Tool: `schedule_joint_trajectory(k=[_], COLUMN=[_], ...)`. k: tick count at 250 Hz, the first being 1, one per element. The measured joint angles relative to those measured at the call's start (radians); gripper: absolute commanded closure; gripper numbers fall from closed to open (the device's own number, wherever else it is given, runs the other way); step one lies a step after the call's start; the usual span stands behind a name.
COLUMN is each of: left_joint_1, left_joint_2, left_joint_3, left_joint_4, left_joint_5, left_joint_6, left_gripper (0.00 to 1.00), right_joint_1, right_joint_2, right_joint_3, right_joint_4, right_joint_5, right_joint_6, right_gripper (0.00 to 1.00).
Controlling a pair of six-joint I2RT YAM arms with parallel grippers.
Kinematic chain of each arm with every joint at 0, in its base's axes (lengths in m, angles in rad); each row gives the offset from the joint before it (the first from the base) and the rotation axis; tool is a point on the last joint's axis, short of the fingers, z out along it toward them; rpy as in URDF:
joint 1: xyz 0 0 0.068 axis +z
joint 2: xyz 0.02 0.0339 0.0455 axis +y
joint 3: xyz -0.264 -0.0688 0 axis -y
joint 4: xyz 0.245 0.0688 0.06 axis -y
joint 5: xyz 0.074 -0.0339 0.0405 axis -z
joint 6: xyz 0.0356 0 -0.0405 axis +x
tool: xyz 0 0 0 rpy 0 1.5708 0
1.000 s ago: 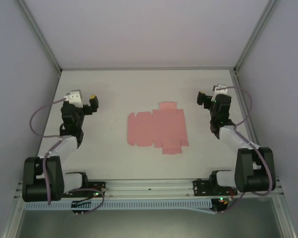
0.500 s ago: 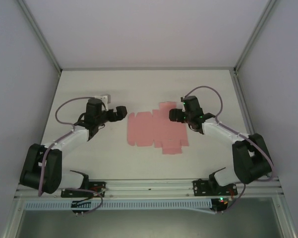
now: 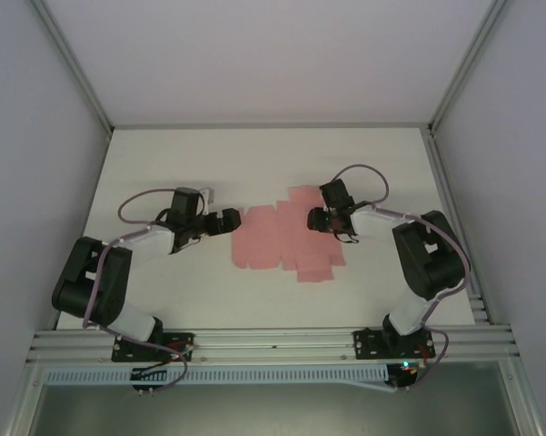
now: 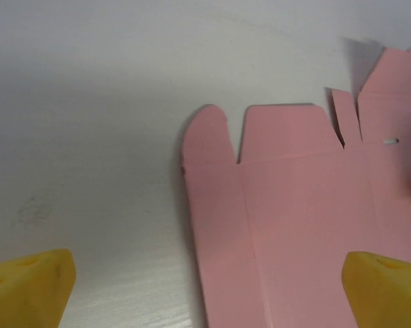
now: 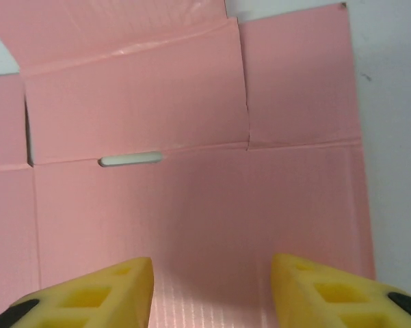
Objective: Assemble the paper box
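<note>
Currently paper box [image 3: 286,234] lies flat, unfolded, mid table [image 3: 182,163]; left gripper [image 3: 229,221] at its left edge, fingers spread wide, empty; right gripper [image 3: 316,219] over its right half, fingers partly apart, gripping nothing.

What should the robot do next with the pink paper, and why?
Probably lower the right hand onto the paper box and pinch up a flap. The sheet lies flat, nothing folded yet, and that hand hovers right above it, holding nothing. The left hand is wide open at the sheet's left edge.
</note>
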Motion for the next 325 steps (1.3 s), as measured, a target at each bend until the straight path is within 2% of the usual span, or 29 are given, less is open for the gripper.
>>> schedule_joint_trajectory(k=[77, 124, 216, 274, 291, 325], left_joint_1=[-0.037, -0.079, -0.088, -0.090, -0.099, -0.130], left_joint_2=[0.063, 0.063, 0.057, -0.058, -0.077, -0.075], left_joint_3=[0.011, -0.003, -0.075, -0.140, -0.125, -0.046], left_joint_4=[0.019, 0.055, 0.254, 0.406, 0.388, 0.224], left_joint_5=[0.050, 0.137, 0.224, 0.260, 0.251, 0.159], left_joint_6=[-0.021, -0.073, -0.216, -0.286, -0.279, -0.220], left_gripper=[0.01, 0.02, 0.07, 0.05, 0.06, 0.07], right_joint_1=[0.000, -0.001, -0.003, -0.003, -0.003, -0.003], right_joint_2=[-0.003, -0.020, -0.040, -0.042, -0.041, -0.040], right_joint_3=[-0.063, -0.124, -0.200, -0.223, -0.225, -0.229], right_joint_4=[0.131, 0.233, 0.362, 0.410, 0.418, 0.433], right_joint_5=[0.003, 0.003, 0.003, -0.002, -0.009, -0.016], right_joint_6=[0.078, 0.145, 0.212, 0.228, 0.235, 0.239], right_gripper=[0.56, 0.58, 0.58, 0.58, 0.57, 0.57])
